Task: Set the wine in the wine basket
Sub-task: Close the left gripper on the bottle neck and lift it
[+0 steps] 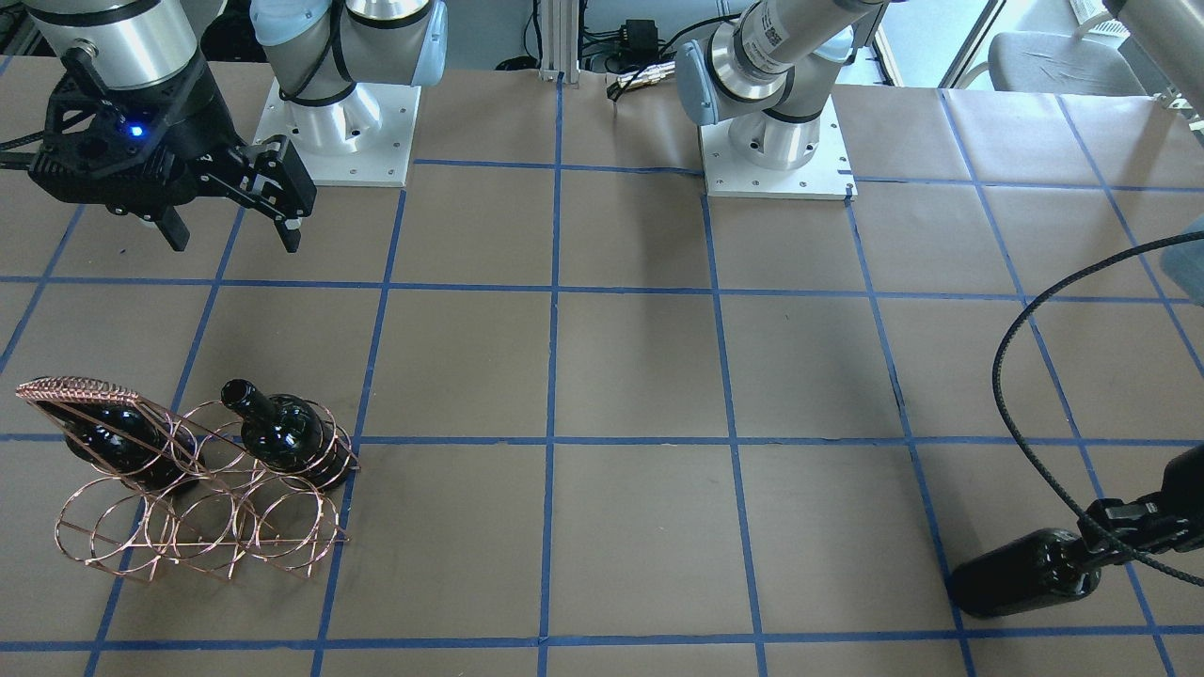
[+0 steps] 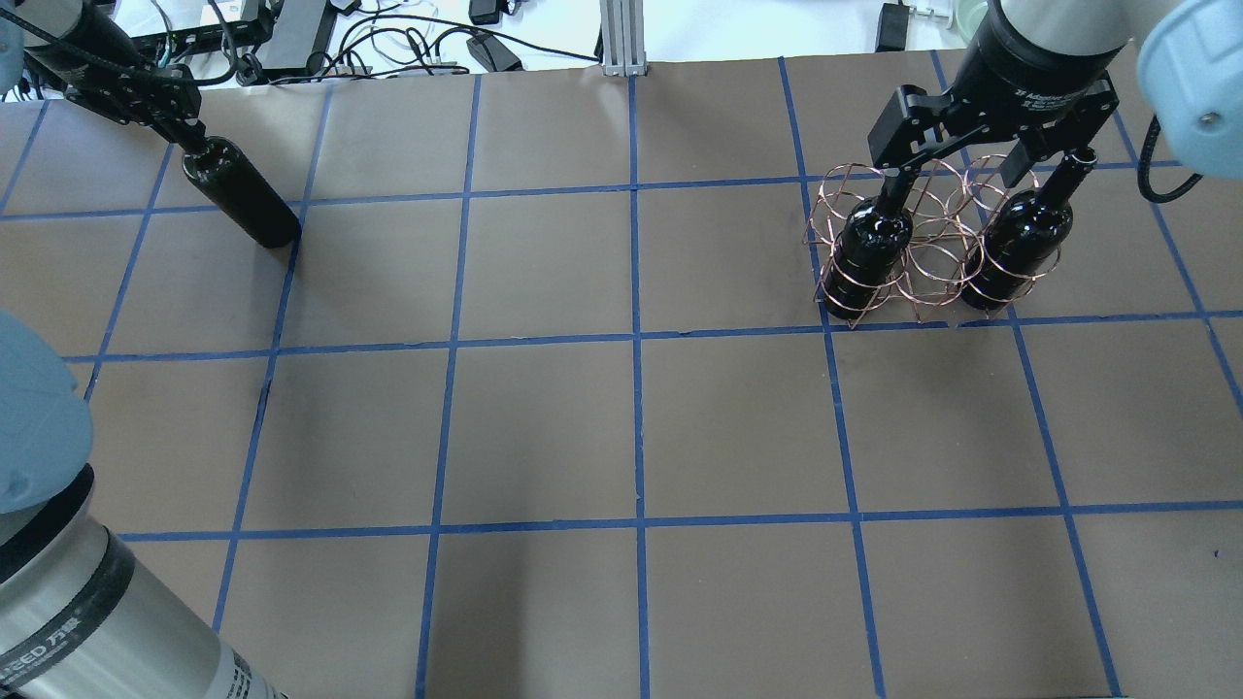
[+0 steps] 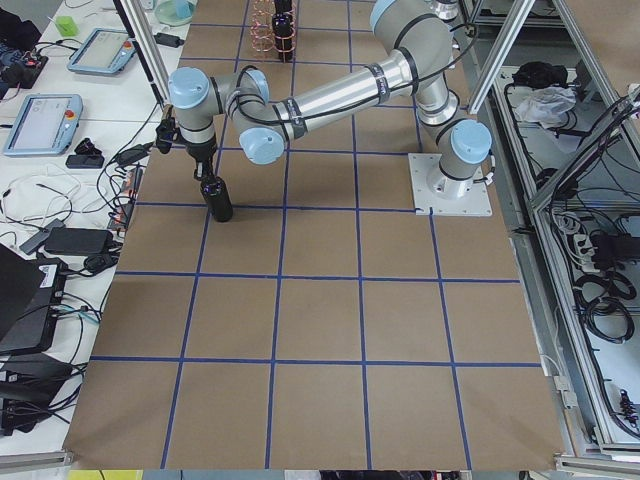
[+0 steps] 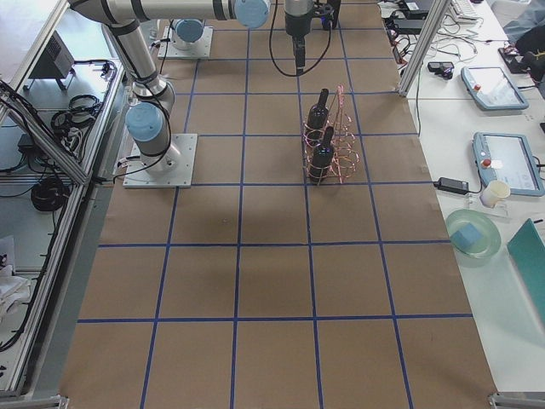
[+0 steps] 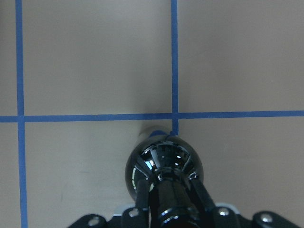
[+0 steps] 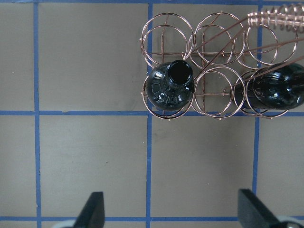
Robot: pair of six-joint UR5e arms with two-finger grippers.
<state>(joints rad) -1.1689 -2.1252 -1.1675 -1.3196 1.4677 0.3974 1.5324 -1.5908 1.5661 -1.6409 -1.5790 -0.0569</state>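
Note:
My left gripper (image 2: 184, 136) is shut on the neck of an upright near-black wine bottle (image 2: 243, 194) at the table's far left corner; the bottle also shows in the front view (image 1: 1025, 569) and the left wrist view (image 5: 164, 171). I cannot tell if its base touches the table. The copper wire basket (image 2: 930, 254), with its woven handle (image 1: 85, 387), stands at the far right. It holds two upright bottles (image 2: 874, 238) (image 2: 1020, 238) in the two end rings of one row. My right gripper (image 1: 235, 240) hangs open and empty above the basket, towards the robot's side.
The two arm bases (image 1: 339, 132) (image 1: 776, 141) are bolted at the robot's edge of the table. A black cable (image 1: 1016, 376) loops from the left arm over the table. Blue tape lines grid the brown tabletop. Benches with tablets and cables lie beyond the far edge.

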